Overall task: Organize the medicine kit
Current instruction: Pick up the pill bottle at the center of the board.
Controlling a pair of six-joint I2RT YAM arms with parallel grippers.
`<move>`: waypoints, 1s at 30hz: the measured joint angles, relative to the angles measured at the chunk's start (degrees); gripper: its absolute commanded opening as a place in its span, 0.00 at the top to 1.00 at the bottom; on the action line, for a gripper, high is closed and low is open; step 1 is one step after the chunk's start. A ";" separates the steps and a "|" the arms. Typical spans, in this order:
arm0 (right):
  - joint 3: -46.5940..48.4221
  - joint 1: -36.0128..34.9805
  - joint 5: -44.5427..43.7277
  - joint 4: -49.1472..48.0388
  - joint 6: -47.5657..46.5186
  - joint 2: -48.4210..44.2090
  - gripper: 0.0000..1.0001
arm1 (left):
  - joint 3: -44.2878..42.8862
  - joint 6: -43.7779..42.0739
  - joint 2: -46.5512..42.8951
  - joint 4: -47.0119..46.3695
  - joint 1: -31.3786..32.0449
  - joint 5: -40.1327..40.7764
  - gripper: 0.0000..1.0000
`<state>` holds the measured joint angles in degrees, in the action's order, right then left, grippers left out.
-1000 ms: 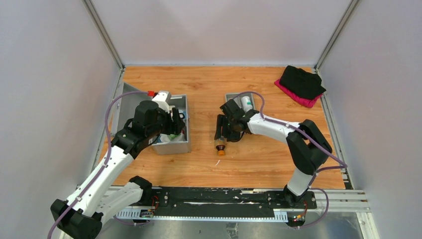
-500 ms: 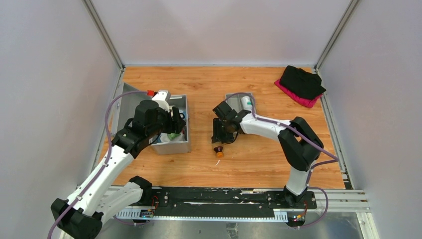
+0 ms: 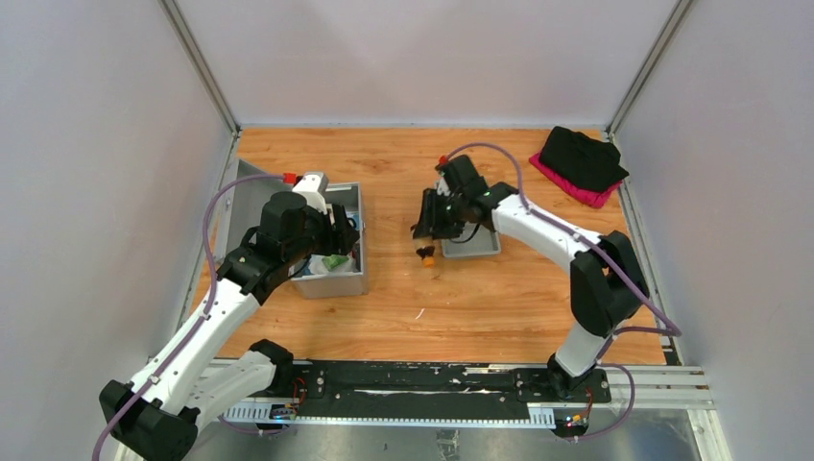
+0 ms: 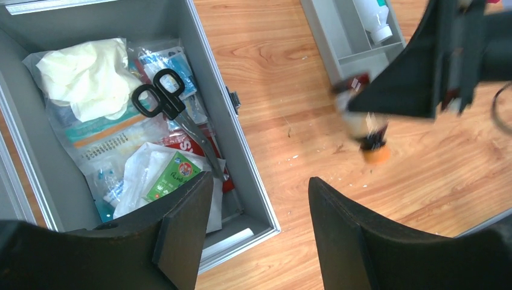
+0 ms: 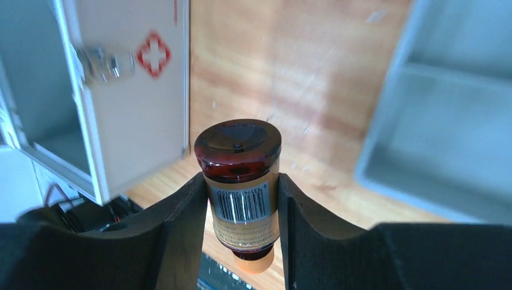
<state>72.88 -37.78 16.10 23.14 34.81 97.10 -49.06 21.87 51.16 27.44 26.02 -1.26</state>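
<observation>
Grip: right gripper (image 3: 429,235) clamped on small amber-brown bottle with barcode label and orange cap (image 5: 243,181).
Axis: bottle lies across the fingers, cap end lowest.
Kit: open silver-grey metal case (image 3: 331,281) at 9 o'clock from the bottle, bare wood-grain tabletop (image 3: 394,279) between.
Left: left gripper (image 4: 259,217) wide, empty, hovers over the case; nearer, likely in the way.
Room: crowded with white gloves (image 4: 90,75), black-handled scissors (image 4: 160,99) and packets.
Tray: flat grey plastic tray (image 3: 477,248) just beside, 3 o'clock.
</observation>
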 measured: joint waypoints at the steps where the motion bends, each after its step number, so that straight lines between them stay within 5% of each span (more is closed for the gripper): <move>1: 0.92 1.60 0.28 0.02 -0.46 -0.39 0.84 | 0.00 0.00 -0.04 0.00 0.00 0.02 0.35; 10: 16.31 14.91 -4.17 4.68 -8.90 4.94 0.84 | 1.09 0.26 -1.33 -0.61 0.00 0.22 0.34; 22: 25.99 15.69 -7.41 8.24 -13.46 21.38 0.84 | 2.16 1.31 -2.95 -0.79 0.00 0.00 0.34; 30: 27.32 15.69 -9.88 8.70 -13.57 23.69 0.81 | 2.23 1.62 -3.82 -0.81 0.00 -0.02 0.34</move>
<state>100.20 -22.09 6.22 31.83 21.23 120.79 -46.83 23.49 47.33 26.63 26.02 -1.28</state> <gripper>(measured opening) 0.467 0.664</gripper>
